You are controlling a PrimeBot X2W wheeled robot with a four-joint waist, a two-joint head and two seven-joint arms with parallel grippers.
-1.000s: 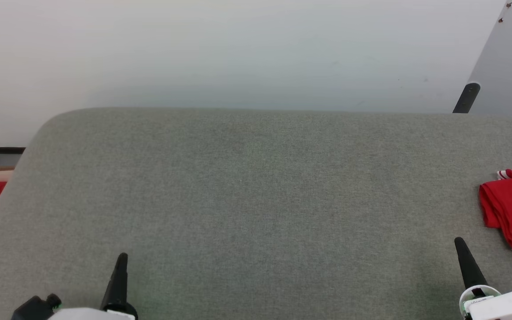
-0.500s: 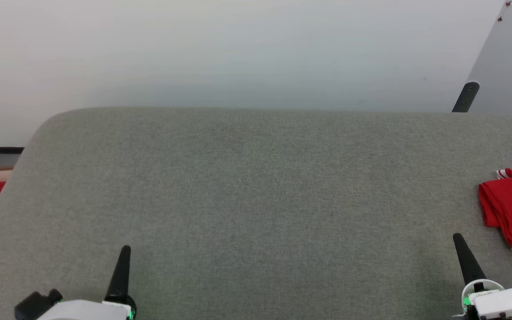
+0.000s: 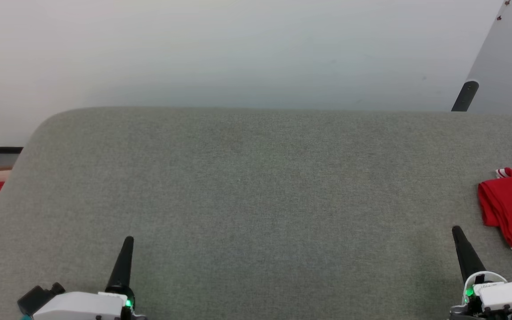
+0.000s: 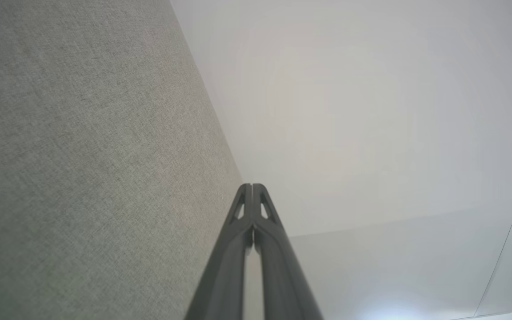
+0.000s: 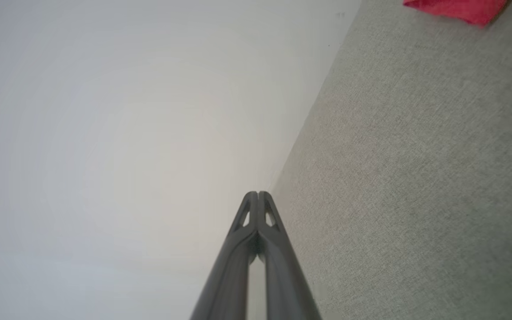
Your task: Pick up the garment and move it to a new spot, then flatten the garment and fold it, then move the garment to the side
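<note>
Head view, folded red garment (image 3: 511,209), white-striped trim, grey surface (image 3: 256,200) right edge

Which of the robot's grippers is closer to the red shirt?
Right. The right gripper sits close by the shirt, to its left; the left gripper is far across the grey surface.

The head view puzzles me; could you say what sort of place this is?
Probably an indoor test room for cloth folding: a broad grey fabric-covered surface against a plain white wall, with the folded red garment lying at its right edge.
</note>
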